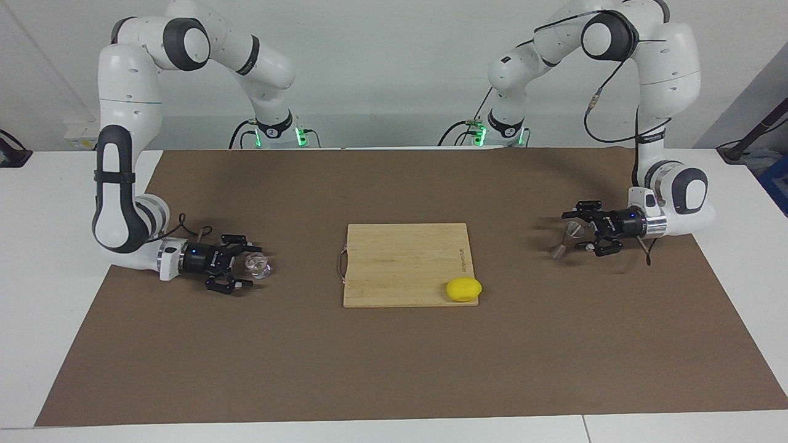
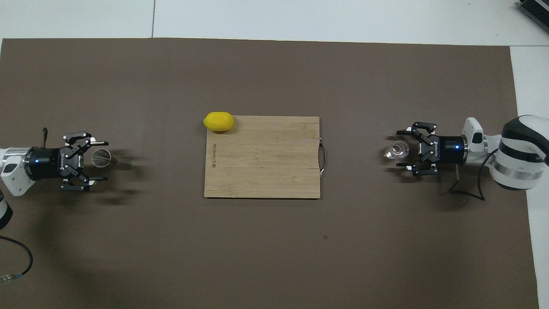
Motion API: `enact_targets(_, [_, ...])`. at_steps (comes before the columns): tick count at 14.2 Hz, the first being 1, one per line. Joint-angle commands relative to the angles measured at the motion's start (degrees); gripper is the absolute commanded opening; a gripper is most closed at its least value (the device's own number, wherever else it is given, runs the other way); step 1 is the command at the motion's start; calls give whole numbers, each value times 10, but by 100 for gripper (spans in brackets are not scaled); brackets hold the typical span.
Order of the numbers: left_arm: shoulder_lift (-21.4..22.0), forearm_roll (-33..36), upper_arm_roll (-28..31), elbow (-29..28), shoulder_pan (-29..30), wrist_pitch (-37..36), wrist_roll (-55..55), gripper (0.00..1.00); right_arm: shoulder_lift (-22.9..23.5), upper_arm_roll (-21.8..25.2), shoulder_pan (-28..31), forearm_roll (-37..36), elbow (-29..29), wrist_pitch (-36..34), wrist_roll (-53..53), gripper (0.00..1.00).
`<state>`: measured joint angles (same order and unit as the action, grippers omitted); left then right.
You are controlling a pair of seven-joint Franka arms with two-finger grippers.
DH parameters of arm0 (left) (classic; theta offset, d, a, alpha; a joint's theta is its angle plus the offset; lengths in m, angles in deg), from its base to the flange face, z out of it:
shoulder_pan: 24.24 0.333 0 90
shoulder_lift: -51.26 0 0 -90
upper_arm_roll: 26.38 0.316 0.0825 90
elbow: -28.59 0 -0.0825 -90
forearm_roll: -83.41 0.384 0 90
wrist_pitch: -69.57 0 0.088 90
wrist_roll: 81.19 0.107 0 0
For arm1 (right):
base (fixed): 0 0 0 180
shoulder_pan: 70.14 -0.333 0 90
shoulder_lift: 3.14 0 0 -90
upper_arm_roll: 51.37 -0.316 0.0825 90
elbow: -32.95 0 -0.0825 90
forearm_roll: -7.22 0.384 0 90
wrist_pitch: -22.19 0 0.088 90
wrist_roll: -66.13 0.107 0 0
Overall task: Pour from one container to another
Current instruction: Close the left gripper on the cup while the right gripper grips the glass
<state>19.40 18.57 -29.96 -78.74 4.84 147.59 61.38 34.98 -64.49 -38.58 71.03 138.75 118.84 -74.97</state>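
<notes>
Two pincers lie low and level at the ends of the table, each pointing inward at its own vessel: the right pincer (image 1: 246, 267), fingers apart, brackets the clear glass cup (image 1: 257, 265) at the right arm's end of the brown mat (image 1: 394, 369). The left pincer (image 1: 575, 231), fingers also apart, brackets the upright steel jigger (image 1: 566, 240) at the left arm's end. Neither vessel is clamped yet by my reading; cutting board (image 1: 400, 258) and lemon (image 1: 463, 289) sit between them.
</notes>
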Motion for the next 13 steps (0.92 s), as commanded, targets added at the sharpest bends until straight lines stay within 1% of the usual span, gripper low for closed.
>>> enact_targets(1, [4, 7, -1, -11, 2, -2, 16, 95, 13, -6, 2, 4, -13, 7, 16, 100])
enact_targets(9, [5, 4, -1, -10, 4, -16, 16, 99, 14, -7, -4, 10, -10, 18, 16, 100])
enact_targets(13, [5, 4, -1, -7, 5, -25, 16, 100, 13, -6, -13, 18, -11, 20, 17, 100])
